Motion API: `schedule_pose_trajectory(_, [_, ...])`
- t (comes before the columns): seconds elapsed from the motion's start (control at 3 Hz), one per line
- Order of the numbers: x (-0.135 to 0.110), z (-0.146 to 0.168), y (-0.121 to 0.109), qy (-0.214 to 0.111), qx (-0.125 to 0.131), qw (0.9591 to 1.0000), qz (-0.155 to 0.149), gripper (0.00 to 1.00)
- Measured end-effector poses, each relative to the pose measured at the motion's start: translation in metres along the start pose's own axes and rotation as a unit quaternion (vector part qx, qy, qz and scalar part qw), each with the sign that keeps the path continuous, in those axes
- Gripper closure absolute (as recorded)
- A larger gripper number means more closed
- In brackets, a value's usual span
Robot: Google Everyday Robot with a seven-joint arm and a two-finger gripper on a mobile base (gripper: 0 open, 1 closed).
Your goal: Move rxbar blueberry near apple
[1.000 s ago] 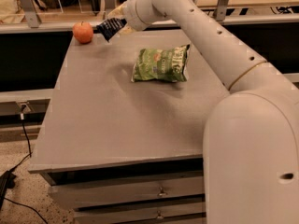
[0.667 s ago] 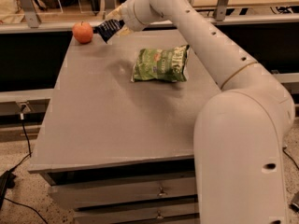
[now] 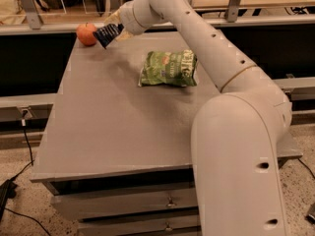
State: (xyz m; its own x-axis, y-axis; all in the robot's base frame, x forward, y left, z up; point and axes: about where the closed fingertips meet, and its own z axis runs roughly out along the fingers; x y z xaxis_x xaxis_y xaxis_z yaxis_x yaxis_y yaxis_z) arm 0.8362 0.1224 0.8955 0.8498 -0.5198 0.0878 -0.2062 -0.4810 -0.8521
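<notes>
The table (image 3: 113,132) occupies the centre of the frame. The apple (image 3: 86,34) sits on its far corner, upper left of the frame. The gripper (image 3: 117,29) is releasing the rxbar blueberry (image 3: 107,35) just right of the apple. The chip bag (image 3: 168,69) lies on the table further right and lower in the frame.

**Grey table, speckled floor**

A grey table (image 3: 108,132) fills the frame's middle, drawers (image 3: 128,204) under its front edge. Speckled floor (image 3: 19,213) and black cables (image 3: 27,149) show at lower left. A pale rail (image 3: 44,29) crosses the top over dark panels (image 3: 29,68). My gripper (image 3: 112,32) hangs at upper left.
</notes>
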Motion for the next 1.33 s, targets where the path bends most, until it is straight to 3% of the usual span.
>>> schedule_pose_trajectory(0.67, [-0.007,0.019,0.001,-0.013,-0.007,0.9999,0.004,0.05])
schedule_pose_trajectory(1.33, [-0.003,0.017,-0.004,-0.011,0.0,0.9999,0.006,0.0])
